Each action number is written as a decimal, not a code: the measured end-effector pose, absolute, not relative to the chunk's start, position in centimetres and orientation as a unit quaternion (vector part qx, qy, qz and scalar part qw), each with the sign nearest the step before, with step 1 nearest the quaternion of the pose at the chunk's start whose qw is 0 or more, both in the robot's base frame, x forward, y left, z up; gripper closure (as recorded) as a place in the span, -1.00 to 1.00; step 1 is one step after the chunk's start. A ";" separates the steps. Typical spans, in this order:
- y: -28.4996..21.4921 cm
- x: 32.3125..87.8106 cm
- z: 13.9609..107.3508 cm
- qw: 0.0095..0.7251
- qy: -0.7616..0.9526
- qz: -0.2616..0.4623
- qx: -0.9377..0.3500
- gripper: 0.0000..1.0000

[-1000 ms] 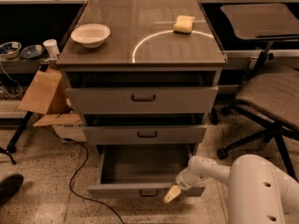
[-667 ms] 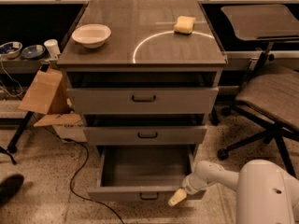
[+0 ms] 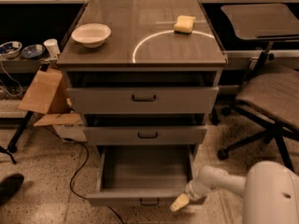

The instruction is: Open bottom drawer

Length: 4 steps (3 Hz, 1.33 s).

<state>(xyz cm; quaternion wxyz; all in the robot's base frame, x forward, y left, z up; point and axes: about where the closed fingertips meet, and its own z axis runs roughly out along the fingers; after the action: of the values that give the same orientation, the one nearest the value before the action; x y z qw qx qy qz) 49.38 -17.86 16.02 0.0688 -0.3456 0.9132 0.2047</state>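
The bottom drawer (image 3: 140, 196) of the grey cabinet is pulled far out, showing its plain grey inside (image 3: 142, 168). Its small black bar handle (image 3: 149, 202) sits at the centre of the short front panel, near the lower edge of the view. My gripper (image 3: 180, 202), on a white arm coming in from the lower right, is at the right end of that front panel, to the right of the handle. One yellowish fingertip (image 3: 178, 203) shows. The middle drawer (image 3: 145, 135) and the top drawer (image 3: 142, 100) above are each slightly ajar.
On the cabinet top are a white bowl (image 3: 91, 34) and a yellow sponge (image 3: 184, 24). A cardboard box (image 3: 44, 93) leans at the left, with a black cable (image 3: 77, 174) on the floor. An office chair (image 3: 271, 101) stands at the right.
The arm has moved back toward the right and down, with the gripper now at the drawer's right front corner. The bottom drawer stands further out than before.
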 end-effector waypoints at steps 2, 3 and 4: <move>-17.4 46.3 18.3 0.089 0.898 0.228 -0.367 -1.00; -17.6 42.1 20.7 0.110 0.875 0.251 -0.399 -1.00; -18.0 40.0 23.0 0.122 0.865 0.259 -0.412 -1.00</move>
<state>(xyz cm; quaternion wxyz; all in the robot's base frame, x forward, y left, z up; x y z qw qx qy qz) 39.97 -17.98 23.03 0.1219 -0.4124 0.8648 0.2593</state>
